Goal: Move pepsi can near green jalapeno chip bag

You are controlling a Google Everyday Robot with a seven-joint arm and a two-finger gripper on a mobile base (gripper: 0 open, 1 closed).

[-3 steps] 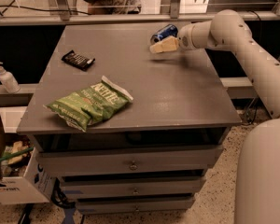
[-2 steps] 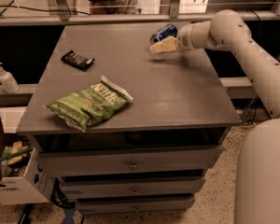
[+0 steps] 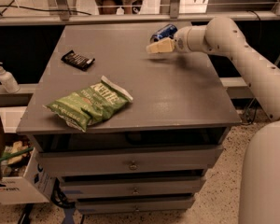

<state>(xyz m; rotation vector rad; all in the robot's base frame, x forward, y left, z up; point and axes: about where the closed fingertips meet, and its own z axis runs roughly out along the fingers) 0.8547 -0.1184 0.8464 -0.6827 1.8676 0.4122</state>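
The pepsi can (image 3: 163, 31), blue with a silver end, lies tilted at the far right of the grey table (image 3: 177, 92). My gripper (image 3: 157, 44) reaches in from the right and is right at the can, its cream tip just in front of it and partly covering it. The green jalapeno chip bag (image 3: 88, 104), crinkled with white "Kettle" lettering, lies near the table's front left edge, far from the can.
A small flat black packet (image 3: 77, 60) lies at the table's left. A white soap dispenser (image 3: 6, 78) stands on a ledge at the left. A cardboard box (image 3: 14, 181) sits on the floor at lower left. Drawers (image 3: 130, 164) run under the tabletop.
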